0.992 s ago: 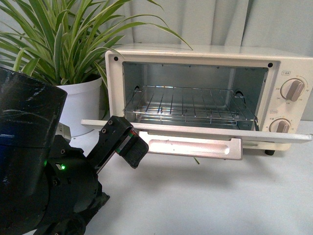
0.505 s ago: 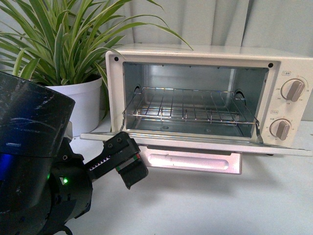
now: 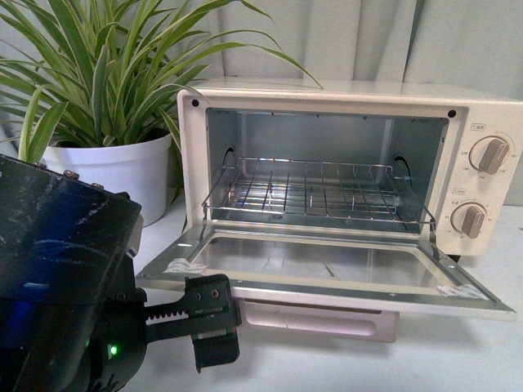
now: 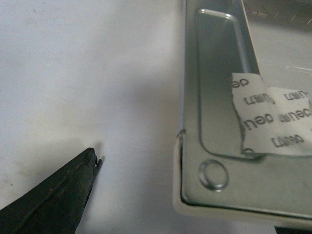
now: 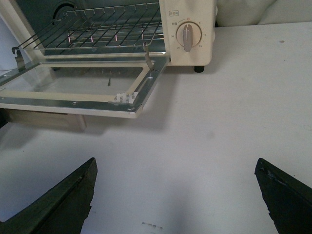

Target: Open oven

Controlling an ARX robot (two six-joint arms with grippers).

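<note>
well, the oven point(image 3: 327, 91) on the surface point(image 3: 458, 359) has its door point(image 3: 319, 263) lying nearly flat, so opening looks nearly done; left claw point(image 3: 214, 339) by the door's corner and right claw point(image 5: 175, 163) both spread, empty.

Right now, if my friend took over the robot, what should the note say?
Left gripper: jaws look apart, holding nothing, low by the door's near left corner.
Right gripper: jaws wide open, empty, above the table in front of the oven.
Door: folded down nearly flat, with the wire rack showing.
Done: the oven is mostly open.
Left: probably lowering the door a bit further, then pulling the arms back.
</note>
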